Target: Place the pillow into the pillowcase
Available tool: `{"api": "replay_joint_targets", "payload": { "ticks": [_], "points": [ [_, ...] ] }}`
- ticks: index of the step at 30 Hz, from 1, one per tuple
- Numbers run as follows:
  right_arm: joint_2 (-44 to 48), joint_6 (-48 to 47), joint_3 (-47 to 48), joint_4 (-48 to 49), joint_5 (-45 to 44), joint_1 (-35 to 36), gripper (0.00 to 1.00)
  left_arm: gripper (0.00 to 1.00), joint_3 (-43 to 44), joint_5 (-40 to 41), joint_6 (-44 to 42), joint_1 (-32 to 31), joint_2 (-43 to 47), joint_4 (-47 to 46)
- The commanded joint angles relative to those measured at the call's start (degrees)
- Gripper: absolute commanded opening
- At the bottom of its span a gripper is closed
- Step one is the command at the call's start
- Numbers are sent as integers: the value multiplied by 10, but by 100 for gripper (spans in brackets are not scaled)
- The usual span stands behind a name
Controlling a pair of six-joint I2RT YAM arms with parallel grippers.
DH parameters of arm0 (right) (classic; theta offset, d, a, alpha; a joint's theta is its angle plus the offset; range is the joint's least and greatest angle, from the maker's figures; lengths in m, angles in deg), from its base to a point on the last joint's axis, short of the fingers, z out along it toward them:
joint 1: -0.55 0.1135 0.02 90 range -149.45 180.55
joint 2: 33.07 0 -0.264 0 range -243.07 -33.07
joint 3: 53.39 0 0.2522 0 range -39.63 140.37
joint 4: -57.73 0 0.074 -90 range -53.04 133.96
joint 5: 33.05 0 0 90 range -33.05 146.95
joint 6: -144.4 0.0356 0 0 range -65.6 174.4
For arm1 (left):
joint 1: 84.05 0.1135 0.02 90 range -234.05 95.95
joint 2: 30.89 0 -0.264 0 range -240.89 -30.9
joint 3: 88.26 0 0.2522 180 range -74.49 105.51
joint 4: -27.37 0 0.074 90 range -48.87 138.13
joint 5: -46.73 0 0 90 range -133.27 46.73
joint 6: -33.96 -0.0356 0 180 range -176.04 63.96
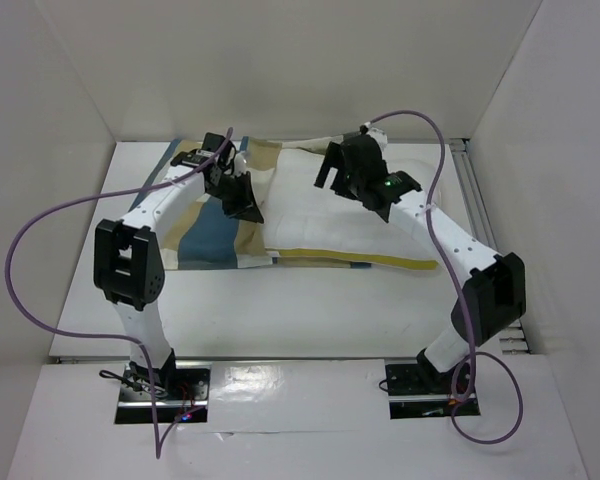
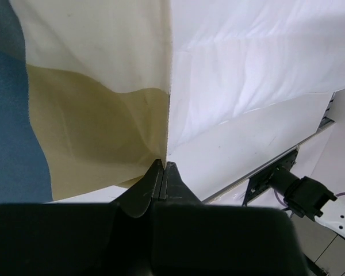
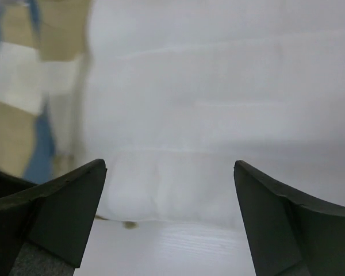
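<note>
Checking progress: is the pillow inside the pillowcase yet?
Mostly out: white quilted pillow lies bare beside the blue, tan and cream checked pillowcase; left end, cannot tell.

My right wrist view blurs the pillowcase [image 3: 17,121]. From above, I lose the pillow's [image 1: 320,225] left end under it.
</note>
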Motion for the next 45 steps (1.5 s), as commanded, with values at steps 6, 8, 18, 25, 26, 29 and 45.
{"api": "replay_joint_targets", "payload": {
  "ticks": [6, 8, 18, 25, 26, 29, 45],
  "points": [
    [-36, -70, -99, -150, -22, -30, 100, 0, 64, -7, 11, -18, -20, 20],
    [-50, -63, -127, -73, 32, -35, 91, 0, 64, -1, 17, -25, -26, 20],
    [-42, -104, -110, 48, 153, -22, 0, 0, 104, 18, 22, -53, -31, 43],
    [-4, -133, 59, -42, 199, 17, 0, 0, 198, 4, 17, -58, -44, 96],
    [2, -133, 90, -64, 191, 36, 0, 0, 212, -4, 17, -58, -44, 107],
    [23, -122, 77, -74, 185, 53, 0, 0, 213, 2, 12, -58, -22, 123],
    [40, -63, -98, -28, 177, 141, 74, 76, 183, 152, -11, -27, 34, 148]
  ]
}}
